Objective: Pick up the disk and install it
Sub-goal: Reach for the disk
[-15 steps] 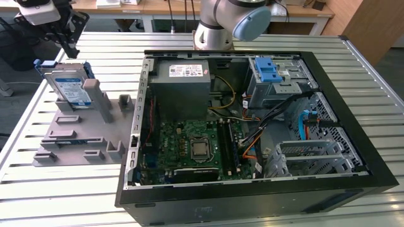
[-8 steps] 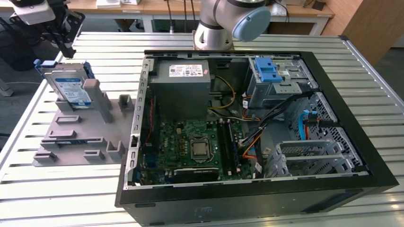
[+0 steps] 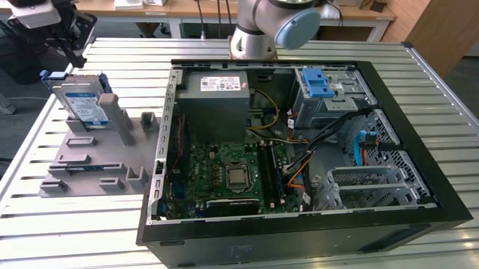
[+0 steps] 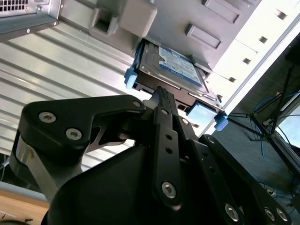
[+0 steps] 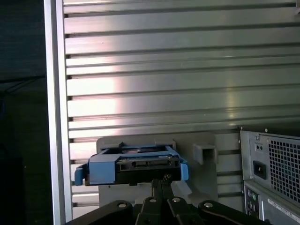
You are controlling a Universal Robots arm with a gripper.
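Observation:
The disk point(image 3: 81, 103) is a silver drive with a white-and-blue label in a blue frame. It stands on edge in a grey holder point(image 3: 97, 159) at the exterior view's left. My gripper point(image 3: 76, 59) hangs just above its top edge. In both wrist views the fingertips meet in a point, shut with nothing between them, close to the disk's blue-framed edge point(image 5: 136, 166). The second wrist view has the gripper point(image 4: 159, 95) short of the disk's label face point(image 4: 174, 65). The first wrist view puts the gripper point(image 5: 161, 180) right before the frame.
An open black computer case point(image 3: 419, 140) lies on the slatted metal table point(image 3: 75, 235). Inside are a grey power-supply box point(image 3: 217, 98), a green motherboard point(image 3: 232, 171) and a silver cage with a blue latch point(image 3: 323, 87). The arm's base point(image 3: 262, 28) stands behind the case.

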